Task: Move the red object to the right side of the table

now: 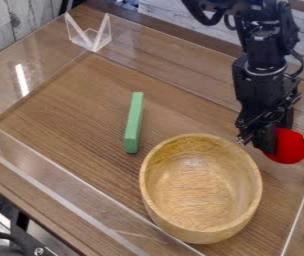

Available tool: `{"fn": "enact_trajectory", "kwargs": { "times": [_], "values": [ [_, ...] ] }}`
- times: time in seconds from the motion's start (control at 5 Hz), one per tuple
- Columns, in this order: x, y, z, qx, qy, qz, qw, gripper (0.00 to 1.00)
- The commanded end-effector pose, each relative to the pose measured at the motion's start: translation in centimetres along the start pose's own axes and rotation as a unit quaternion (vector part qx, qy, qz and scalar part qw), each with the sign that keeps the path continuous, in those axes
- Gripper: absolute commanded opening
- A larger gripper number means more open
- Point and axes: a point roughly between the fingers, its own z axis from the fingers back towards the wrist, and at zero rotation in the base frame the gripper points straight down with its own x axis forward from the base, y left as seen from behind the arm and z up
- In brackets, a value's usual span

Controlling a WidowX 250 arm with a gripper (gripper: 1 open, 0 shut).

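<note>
The surface (75,100) is brown wood grain with a faint sheen, edged by clear, glossy acrylic walls (55,190) that catch the light. The bowl (202,187) is pale turned wood, smooth and matt, its grain plain inside. The red object (290,147) looks like soft, matt fabric. The green bar (135,122) is matt. The arm (264,60) is black, part glossy.

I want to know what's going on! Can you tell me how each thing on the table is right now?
Tool: shut on the red fruit, pointing steeply down.
Red fruit: held, by the table's right wall.
Wooden bowl: upright, empty.
Green bar: lying flat, untouched.
Table: wood-grain, ringed by clear walls.
</note>
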Motion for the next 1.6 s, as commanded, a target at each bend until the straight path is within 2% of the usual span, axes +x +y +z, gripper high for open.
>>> {"fn": "enact_trajectory", "kwargs": {
  "times": [0.0, 0.6, 0.8, 1.0, 1.4],
  "values": [
    [-0.3, -1.6, 1.0, -0.029, -0.005, -0.011, 0.9995, 0.00],
    [0.1, -2.3, 0.2, -0.032, -0.014, -0.009, 0.9993, 0.00],
    [0.3, -2.3, 0.5, -0.029, -0.018, -0.008, 0.9994, 1.00],
    [0.5, -2.3, 0.8, -0.027, -0.022, -0.009, 0.9994, 1.00],
    [1.3, -2.5, 2.7, -0.033, -0.017, -0.021, 0.9991, 1.00]
  ]
}}
